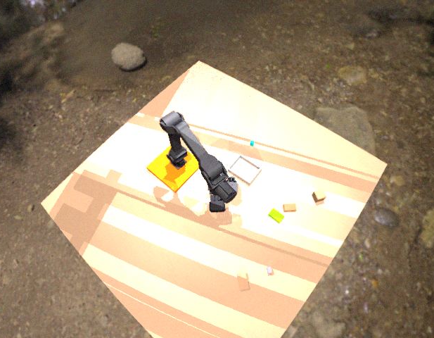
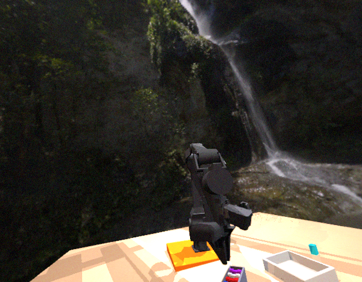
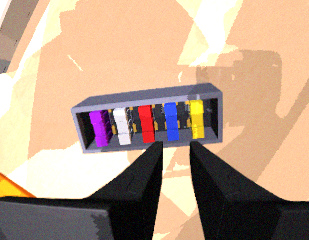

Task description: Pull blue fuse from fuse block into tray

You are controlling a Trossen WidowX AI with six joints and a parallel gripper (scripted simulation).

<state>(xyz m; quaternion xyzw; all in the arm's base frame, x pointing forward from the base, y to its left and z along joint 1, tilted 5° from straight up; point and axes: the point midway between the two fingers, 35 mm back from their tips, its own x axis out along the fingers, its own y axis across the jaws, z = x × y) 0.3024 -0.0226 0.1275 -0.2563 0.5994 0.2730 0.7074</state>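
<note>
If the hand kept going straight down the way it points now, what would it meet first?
Probably the blue fuse: in the wrist view the hand hangs above the fuse block, its narrowed gap lined up with that fuse. The fingers look close to the red fuse and yellow fuse; depth is unclear.
</note>
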